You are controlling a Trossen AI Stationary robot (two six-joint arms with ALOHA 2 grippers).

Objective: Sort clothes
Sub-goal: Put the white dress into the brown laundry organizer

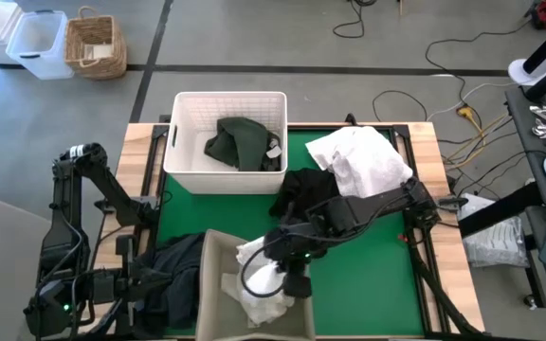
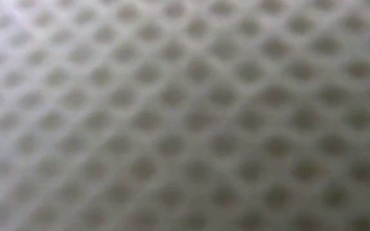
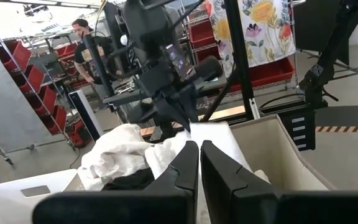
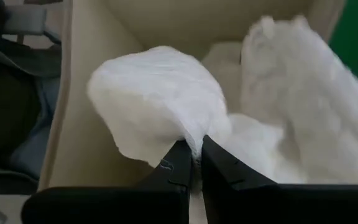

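Over on the left edge of the table, the left gripper (image 3: 199, 163) waits low near the front corner, its fingers pressed together with nothing between them. Just beside it a dark garment (image 1: 173, 270) lies slumped over the edge of the green mat (image 1: 368, 275) and against the beige fabric bin (image 1: 212, 284). Behind these, the white plastic basket (image 1: 180, 142) sits at the back of the table with a dark green garment (image 1: 243, 142) bundled inside.

Toward the middle, the right gripper (image 4: 194, 163) hangs over the beige bin, fingers clamped on a fold of a white garment (image 4: 160, 99); more white cloth (image 4: 303, 106) lies heaped in the bin beside it. A black garment (image 1: 301, 185) rests on the mat behind the bin, partly under the right arm. Farther right, another white garment (image 1: 363, 159) lies crumpled near the mat's back corner.

From table height I can make out only a blurred mesh pattern (image 2: 185, 115), probably the white plastic basket's wall close to the lens.
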